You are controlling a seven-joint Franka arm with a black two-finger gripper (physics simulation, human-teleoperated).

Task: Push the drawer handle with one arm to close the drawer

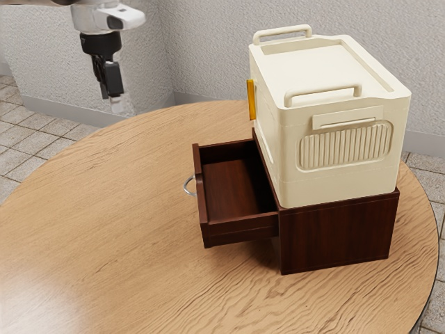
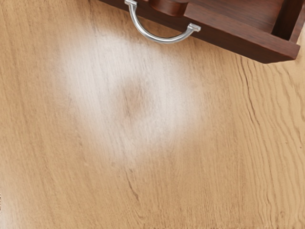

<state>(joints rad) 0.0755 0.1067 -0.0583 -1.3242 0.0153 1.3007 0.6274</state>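
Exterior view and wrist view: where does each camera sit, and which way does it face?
Exterior view: at my arm's side, looking down across the round wooden table at the open dark-brown drawer; my white arm and black gripper show upper left.
Wrist view: mounted by the gripper, looking down at table and drawer front.
Shared: table, drawer and its curved silver handle.

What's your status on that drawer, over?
Gripper raised, clear of the handle. Drawer open. Cream case atop cabinet, not blocking the handle.
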